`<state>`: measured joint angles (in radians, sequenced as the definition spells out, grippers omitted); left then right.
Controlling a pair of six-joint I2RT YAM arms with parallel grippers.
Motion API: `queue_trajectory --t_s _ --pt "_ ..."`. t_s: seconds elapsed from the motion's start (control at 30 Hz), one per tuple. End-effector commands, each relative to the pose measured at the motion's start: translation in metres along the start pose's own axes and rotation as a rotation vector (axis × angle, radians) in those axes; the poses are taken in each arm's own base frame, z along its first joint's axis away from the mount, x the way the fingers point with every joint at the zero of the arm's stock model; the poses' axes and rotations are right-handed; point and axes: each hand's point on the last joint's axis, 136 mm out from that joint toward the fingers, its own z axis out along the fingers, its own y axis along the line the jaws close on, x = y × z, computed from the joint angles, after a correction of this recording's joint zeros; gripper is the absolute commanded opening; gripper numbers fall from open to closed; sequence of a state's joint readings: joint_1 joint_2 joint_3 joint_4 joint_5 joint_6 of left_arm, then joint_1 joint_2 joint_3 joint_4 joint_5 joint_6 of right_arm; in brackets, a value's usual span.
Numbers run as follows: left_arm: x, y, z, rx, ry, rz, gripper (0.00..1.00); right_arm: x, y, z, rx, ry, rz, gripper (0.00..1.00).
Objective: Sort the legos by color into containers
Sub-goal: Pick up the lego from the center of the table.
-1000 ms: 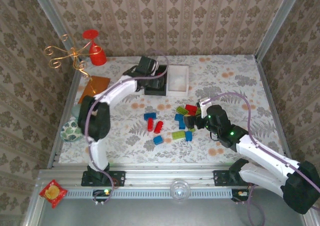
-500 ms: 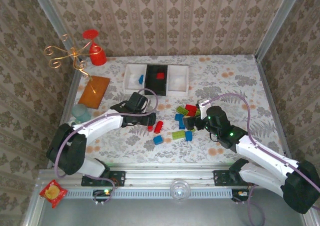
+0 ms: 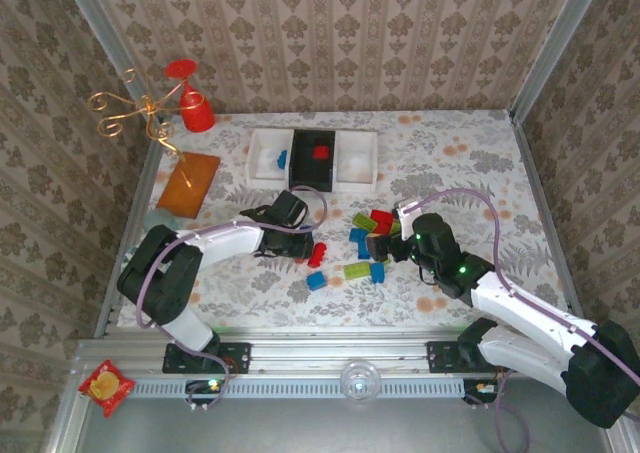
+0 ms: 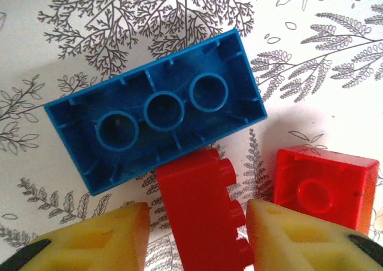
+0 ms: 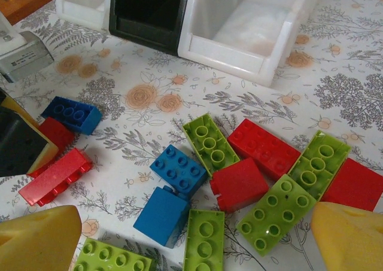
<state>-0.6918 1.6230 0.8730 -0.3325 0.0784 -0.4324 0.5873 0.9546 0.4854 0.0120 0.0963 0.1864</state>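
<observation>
In the left wrist view my left gripper (image 4: pixel 197 223) stands open astride a red lego (image 4: pixel 200 193) lying on its side; the right pad touches its studs, and a strip of cloth shows at the left pad. An upturned blue lego (image 4: pixel 155 112) and another red lego (image 4: pixel 326 187) lie beside it. From above, the left gripper (image 3: pixel 297 241) is at mid-table. My right gripper (image 5: pixel 194 235) is open and empty above a cluster of red, blue and lime legos (image 5: pixel 236 184). Behind stand three containers: a white bin (image 3: pixel 267 156) holding a blue lego, a black bin (image 3: pixel 313 168) holding a red one, and a white bin (image 3: pixel 357 160).
A red cup (image 3: pixel 195 111) and a gold wire stand (image 3: pixel 140 108) occupy the back left corner, with a flat orange-brown board (image 3: pixel 188 181) in front of them. Patterned walls close the table on three sides. Loose legos (image 3: pixel 357 270) lie between the two grippers.
My left arm has swung from the bins at the back down to the loose legos at mid-table, and its jaws have narrowed around the red lego. The right arm has not moved.
</observation>
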Motion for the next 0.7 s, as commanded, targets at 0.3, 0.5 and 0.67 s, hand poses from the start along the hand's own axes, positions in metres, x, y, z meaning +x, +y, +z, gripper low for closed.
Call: queue_trajectory --t_s 0.3,0.5,0.67 --pt "-0.013 0.009 -0.03 -0.064 -0.143 -0.037 0.29 0.003 0.005 0.004 -0.026 0.004 0.015 1.0" --pt "-0.071 -0.015 -0.093 -0.004 -0.399 0.025 0.29 0.001 0.009 0.005 -0.049 -0.005 0.017 1.0" --pt "-0.15 -0.018 -0.091 0.004 -0.494 0.049 0.29 0.001 0.027 0.006 -0.118 -0.027 -0.001 1.0"
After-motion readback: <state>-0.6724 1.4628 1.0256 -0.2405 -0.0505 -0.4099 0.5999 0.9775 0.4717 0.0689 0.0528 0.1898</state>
